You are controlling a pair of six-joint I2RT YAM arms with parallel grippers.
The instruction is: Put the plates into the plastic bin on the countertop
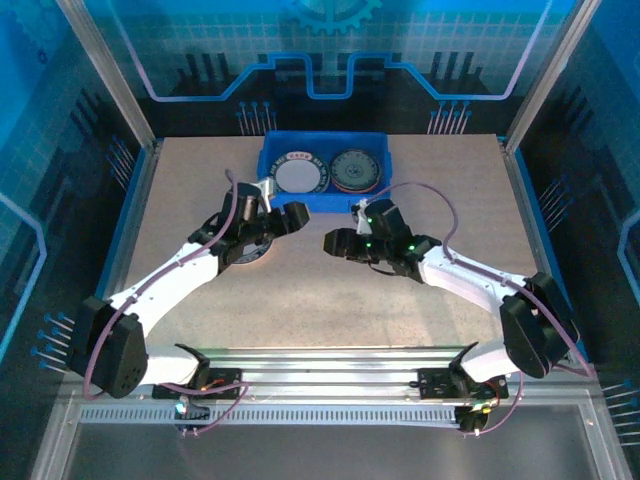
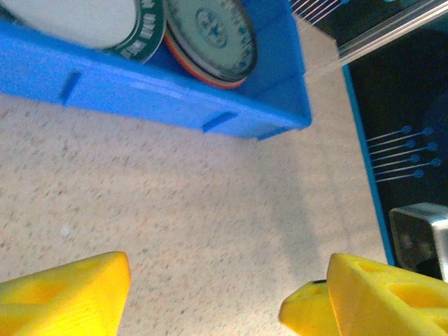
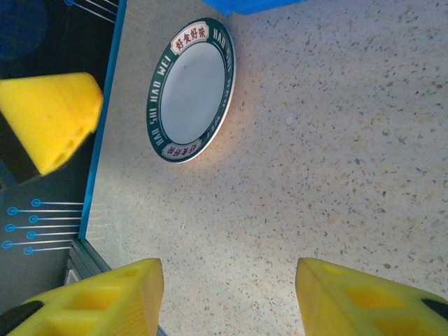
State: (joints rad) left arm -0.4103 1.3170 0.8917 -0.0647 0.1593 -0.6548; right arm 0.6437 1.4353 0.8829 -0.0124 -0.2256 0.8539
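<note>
Top camera looks down from six o'clock; wrist cameras sit close above the table (image 1: 320,300), left sharing the twelve-o'clock bin (image 2: 140,91).

Green-rimmed white plate (image 3: 190,89) lies on countertop (image 3: 336,140) beyond the parted right pincer (image 3: 229,274).

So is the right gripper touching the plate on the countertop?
Apart. The right wrist view shows bare countertop between the open right gripper and the plate.

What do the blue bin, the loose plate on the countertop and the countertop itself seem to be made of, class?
The blue bin: moulded plastic, likely; smooth, slightly glossy walls with moulded ribs. The plate: probably glazed ceramic or melamine; soft sheen on its white centre, printed green rim. The countertop: matt beige speckled surface, perhaps laminate or stone composite.
</note>
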